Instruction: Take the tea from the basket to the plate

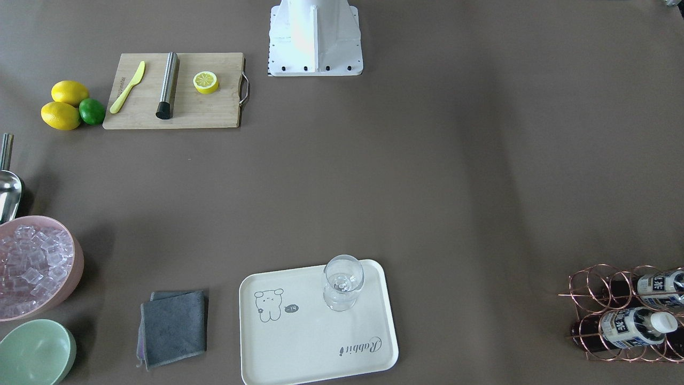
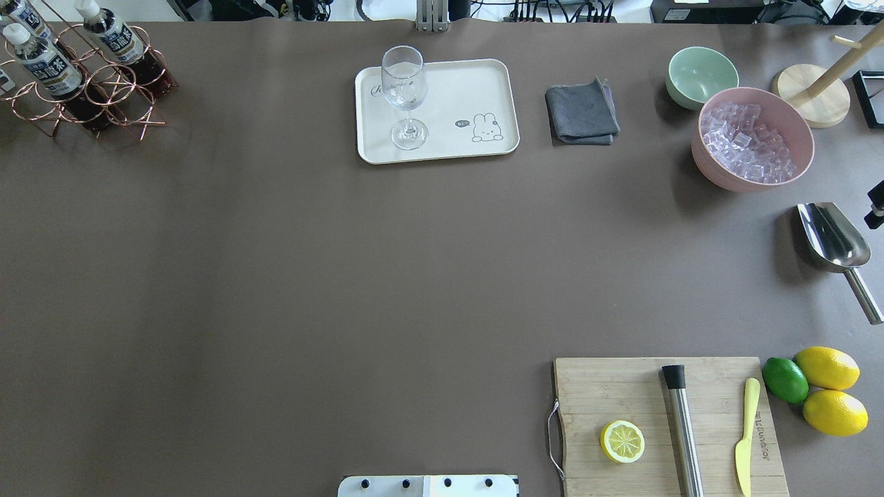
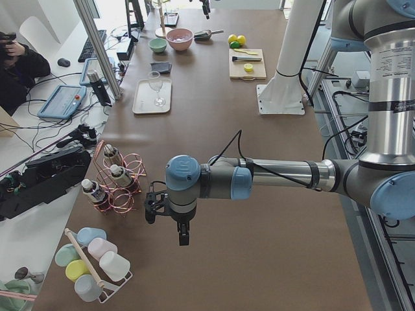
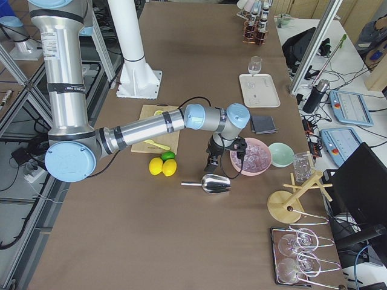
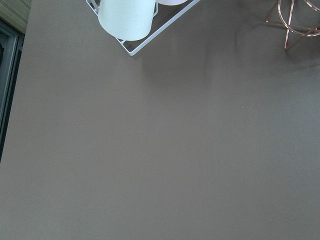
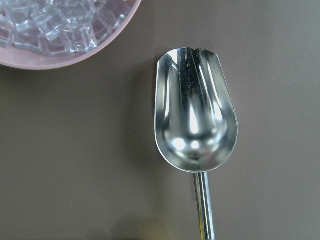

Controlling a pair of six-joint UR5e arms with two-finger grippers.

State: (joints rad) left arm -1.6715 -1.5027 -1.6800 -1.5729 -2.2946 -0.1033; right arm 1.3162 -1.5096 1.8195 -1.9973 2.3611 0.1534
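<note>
Three tea bottles stand in the copper wire basket (image 2: 131,123) at the table's far left corner: tea (image 2: 43,61), tea (image 2: 110,31) and one cut off by the frame edge. In the front-facing view, two tea bottles (image 1: 636,326) (image 1: 660,289) show in the basket (image 1: 574,293). The cream plate (image 2: 456,90) (image 1: 299,342) carries an empty wine glass (image 2: 404,90). My left gripper (image 3: 183,236) hangs over bare table beside the basket (image 3: 126,194); I cannot tell its state. My right gripper (image 4: 210,168) hovers over a steel scoop (image 6: 195,115), state unclear.
A pink bowl of ice (image 2: 753,141), green bowl (image 2: 701,76), grey cloth (image 2: 581,114) and wooden stand (image 2: 811,100) sit far right. A cutting board (image 2: 663,421) holds a half lemon, steel rod and yellow knife, beside lemons and a lime (image 2: 785,379). A cup rack (image 3: 97,269) stands near the basket.
</note>
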